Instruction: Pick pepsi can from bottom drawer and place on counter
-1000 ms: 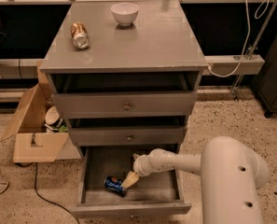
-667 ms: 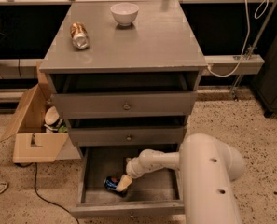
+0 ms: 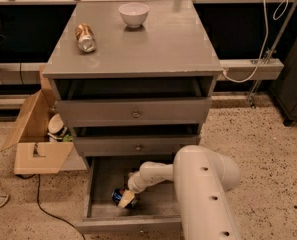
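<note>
The pepsi can (image 3: 119, 196) lies on its side in the open bottom drawer (image 3: 103, 176), left of middle and near the front. My gripper (image 3: 127, 199) hangs down into the drawer at the end of the white arm (image 3: 203, 189) and sits right at the can, covering its right part. The grey counter (image 3: 153, 41) tops the cabinet.
A brownish-gold and silver can (image 3: 85, 37) lies on the counter's left side. A white bowl (image 3: 134, 14) stands at the counter's back. The two upper drawers (image 3: 135, 113) are slightly open. A cardboard box (image 3: 35, 139) stands on the floor left of the cabinet.
My arm has swung left and its big white link has moved left too. The gripper has come down onto the can. The can has not visibly moved.
</note>
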`<state>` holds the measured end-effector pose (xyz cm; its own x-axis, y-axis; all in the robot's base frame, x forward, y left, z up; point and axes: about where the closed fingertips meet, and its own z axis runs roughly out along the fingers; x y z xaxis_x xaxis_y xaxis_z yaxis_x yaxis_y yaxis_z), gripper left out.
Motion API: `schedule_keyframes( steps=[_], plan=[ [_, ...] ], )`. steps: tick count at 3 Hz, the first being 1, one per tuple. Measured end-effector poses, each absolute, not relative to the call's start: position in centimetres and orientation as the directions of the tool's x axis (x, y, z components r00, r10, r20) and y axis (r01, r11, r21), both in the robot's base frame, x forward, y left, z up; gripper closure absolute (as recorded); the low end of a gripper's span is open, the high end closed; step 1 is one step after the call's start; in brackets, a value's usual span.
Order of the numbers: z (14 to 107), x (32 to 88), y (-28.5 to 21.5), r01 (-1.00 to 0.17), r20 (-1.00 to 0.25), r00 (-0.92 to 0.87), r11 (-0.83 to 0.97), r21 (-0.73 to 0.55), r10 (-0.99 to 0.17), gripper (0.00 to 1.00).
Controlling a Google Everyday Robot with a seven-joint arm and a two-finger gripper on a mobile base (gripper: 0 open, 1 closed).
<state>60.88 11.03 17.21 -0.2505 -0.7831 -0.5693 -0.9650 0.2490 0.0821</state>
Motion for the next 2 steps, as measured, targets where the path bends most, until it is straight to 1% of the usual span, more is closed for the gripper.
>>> schedule_keyframes(
  steps=[1,2],
  plan=[
    [15.1,60.6,11.8,-0.962,-0.56,-0.262,0.256,0.091,-0.786,0.16],
    [12.9,60.2,12.3,-0.96,-0.553,-0.272,0.266,0.092,-0.788,0.47]
  ],
)
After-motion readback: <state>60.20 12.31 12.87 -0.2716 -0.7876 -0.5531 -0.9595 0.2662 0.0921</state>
